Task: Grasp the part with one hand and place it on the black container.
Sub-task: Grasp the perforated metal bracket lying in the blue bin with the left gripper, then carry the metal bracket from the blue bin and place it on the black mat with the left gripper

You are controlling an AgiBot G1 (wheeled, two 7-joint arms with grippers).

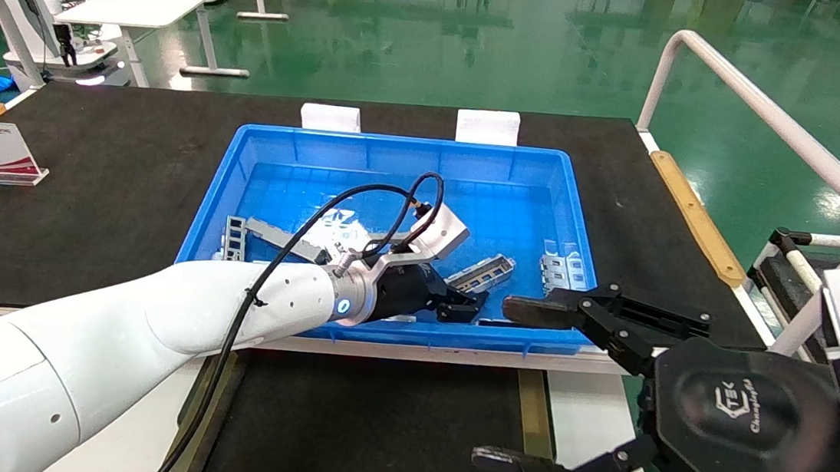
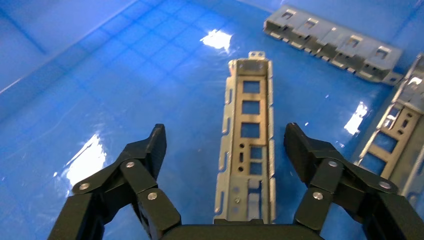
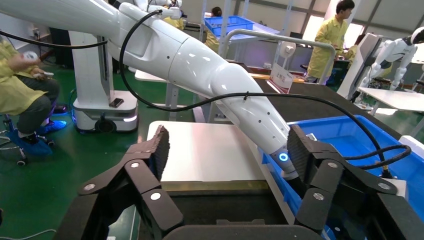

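Observation:
The part (image 2: pixel 249 135), a narrow silver-grey channel with ladder-like cutouts, lies flat on the floor of the blue bin (image 2: pixel 75 75). My left gripper (image 2: pixel 226 137) is open and hovers over it, one finger on each side, not touching. In the head view the left gripper (image 1: pixel 459 305) is low in the bin's front right, just by the part (image 1: pixel 481 272). The black container (image 1: pixel 370 432) with olive strips lies in front of the bin, bare. My right gripper (image 1: pixel 494 382) is open and empty, held above the container's right edge; the right wrist view shows the container (image 3: pixel 215 212) below the right gripper (image 3: pixel 225 145).
More metal parts lie in the blue bin (image 1: pixel 397 153): one at the right (image 1: pixel 565 269), a ladder piece and a flat plate at the left (image 1: pixel 236 238). Two others show in the left wrist view (image 2: pixel 332 42) (image 2: pixel 395 135). A white rail (image 1: pixel 770 123) stands at the right.

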